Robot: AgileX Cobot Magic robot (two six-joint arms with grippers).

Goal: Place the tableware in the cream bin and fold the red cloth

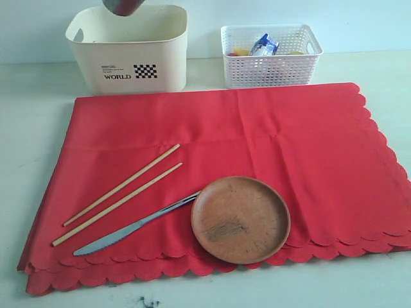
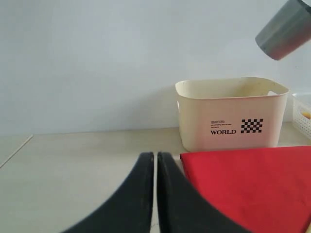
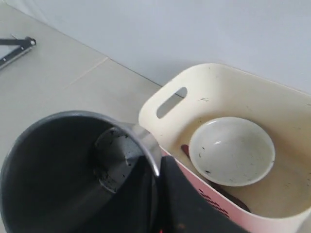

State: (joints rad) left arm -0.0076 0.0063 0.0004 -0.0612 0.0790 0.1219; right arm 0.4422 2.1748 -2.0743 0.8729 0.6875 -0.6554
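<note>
Gripping round steel cup [image 3: 73, 170], smooth cream bin [image 3: 228, 92]

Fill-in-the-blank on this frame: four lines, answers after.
The right gripper holds the steel ____ aloft by the cream bin.
That bin contains a white ____.
Chopsticks, knife and plate lie on the red ____.
The left gripper is ____.
Missing: cup, bowl, cloth, shut.

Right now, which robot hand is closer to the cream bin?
The right. The right gripper holds the steel cup up over the cream bin. The left gripper is shut, well above the table, back from the bin beside the red cloth.
</note>
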